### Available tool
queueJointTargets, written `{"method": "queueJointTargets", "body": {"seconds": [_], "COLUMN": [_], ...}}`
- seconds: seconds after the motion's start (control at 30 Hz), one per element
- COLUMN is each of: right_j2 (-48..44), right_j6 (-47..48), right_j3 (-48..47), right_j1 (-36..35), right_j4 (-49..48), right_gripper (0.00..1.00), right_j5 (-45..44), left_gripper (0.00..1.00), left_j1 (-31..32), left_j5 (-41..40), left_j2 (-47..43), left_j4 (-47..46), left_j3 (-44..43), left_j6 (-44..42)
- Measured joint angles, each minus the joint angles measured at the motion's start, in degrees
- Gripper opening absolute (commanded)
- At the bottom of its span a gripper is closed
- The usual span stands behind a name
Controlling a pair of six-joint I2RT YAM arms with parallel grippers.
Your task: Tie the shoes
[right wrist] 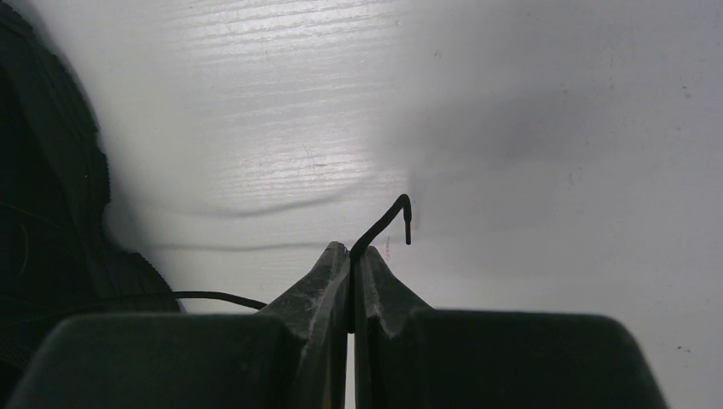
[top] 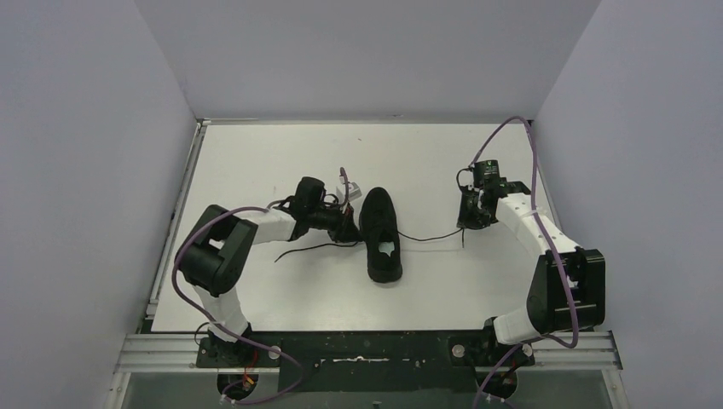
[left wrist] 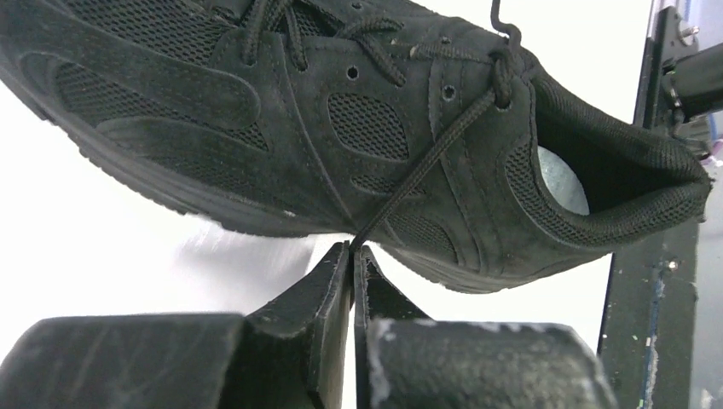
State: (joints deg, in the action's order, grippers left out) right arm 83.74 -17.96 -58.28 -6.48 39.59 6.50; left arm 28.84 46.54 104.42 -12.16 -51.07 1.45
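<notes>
I have the shoe (top: 381,234) lying on the tabletop (top: 256,162), toe pointing away from the arm bases and opening toward them. My left hand (left wrist: 352,249) sits just beside the shoe's left flank, fingers pressed together on the left lace (left wrist: 426,162), which runs straight up to the top eyelet. My right hand (right wrist: 351,251) is well off the shoe's right side, clamped near the tip of the right lace (right wrist: 384,220). With both ends drawn out sideways, I judge I have two strands ready to cross over the tongue.
</notes>
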Motion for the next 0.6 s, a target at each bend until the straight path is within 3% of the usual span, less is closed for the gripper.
{"method": "queueJointTargets", "body": {"seconds": [0.3, 0.5, 0.6], "right_j2": [-0.8, 1.0, 3.5], "right_j6": [-5.4, -9.5, -11.8], "right_j3": [-1.2, -6.1, -8.5], "right_j1": [0.8, 2.5, 2.8], "right_j4": [0.9, -0.6, -8.1], "right_gripper": [0.0, 0.0, 0.0], "right_j5": [3.3, 7.6, 12.7], "left_gripper": [0.0, 0.0, 0.0], "left_j1": [0.9, 1.8, 2.6], "left_j5": [-10.0, -11.6, -10.9], "left_j2": [-13.2, -13.4, -12.1], "left_j4": [1.6, -2.0, -6.2], "left_j3": [1.1, -2.1, -1.9], "left_j6": [-2.6, -4.2, -4.5]}}
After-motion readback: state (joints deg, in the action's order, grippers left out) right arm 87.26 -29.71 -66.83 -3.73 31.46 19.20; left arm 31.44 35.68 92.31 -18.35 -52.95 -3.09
